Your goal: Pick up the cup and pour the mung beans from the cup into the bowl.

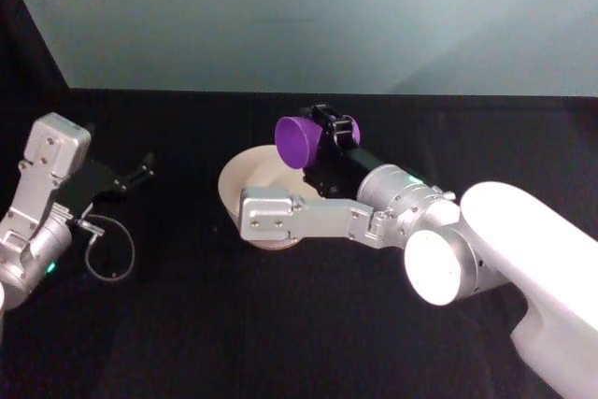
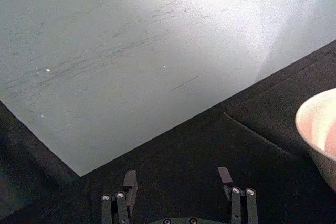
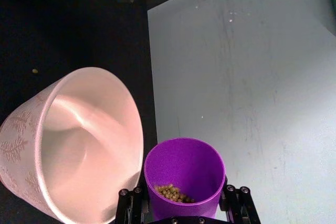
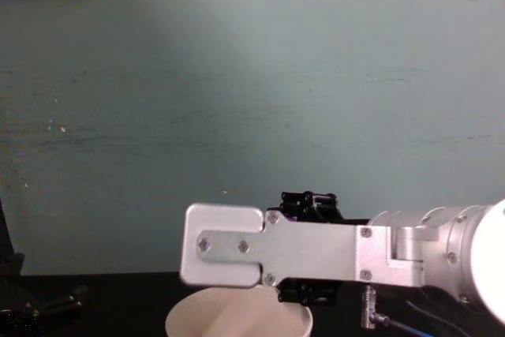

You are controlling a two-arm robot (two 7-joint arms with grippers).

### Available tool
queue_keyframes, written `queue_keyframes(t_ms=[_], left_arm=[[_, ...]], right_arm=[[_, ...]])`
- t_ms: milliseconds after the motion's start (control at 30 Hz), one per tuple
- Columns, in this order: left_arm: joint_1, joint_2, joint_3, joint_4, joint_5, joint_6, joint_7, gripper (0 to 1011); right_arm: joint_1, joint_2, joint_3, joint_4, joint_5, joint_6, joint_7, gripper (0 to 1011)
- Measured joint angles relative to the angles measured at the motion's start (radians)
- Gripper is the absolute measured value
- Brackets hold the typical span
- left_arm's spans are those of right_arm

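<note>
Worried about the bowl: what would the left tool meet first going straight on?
The left tool would probably meet the pale wall; the bowl lies off its line.

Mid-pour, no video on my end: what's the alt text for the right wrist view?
The right pincer grips the purple cup, with a few mung beans lying against its inner wall. Right beside the cup's mouth is the wide off-white bowl, whose visible inside holds no beans. Behind them are the black tabletop and a pale panel.

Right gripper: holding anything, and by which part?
The right gripper holds the purple cup by its side wall, clamped from both sides. The left gripper is open, holding nothing.
</note>
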Motion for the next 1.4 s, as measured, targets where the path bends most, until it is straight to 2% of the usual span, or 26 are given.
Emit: queue_keyframes(t_ms=[200, 533, 800, 1167, 1400], left_arm=[[0.000, 0.000, 0.000, 0.000, 0.000, 0.000, 0.000, 1000], [0.000, 0.000, 0.000, 0.000, 0.000, 0.000, 0.000, 1000], [0.000, 0.000, 0.000, 0.000, 0.000, 0.000, 0.000, 1000], [0.000, 0.000, 0.000, 0.000, 0.000, 0.000, 0.000, 1000], [0.000, 0.000, 0.000, 0.000, 0.000, 0.000, 0.000, 1000]], right_arm=[[0.009, -0.009, -0.019, 0.015, -0.057, 0.003, 0.009, 718], [0.024, -0.016, -0.057, 0.027, -0.175, 0.019, 0.023, 718], [0.022, -0.022, -0.059, 0.029, -0.216, 0.017, 0.030, 718], [0.022, -0.027, -0.076, 0.032, -0.302, 0.014, 0.044, 718], [0.017, -0.033, -0.075, 0.033, -0.328, 0.009, 0.051, 718]])
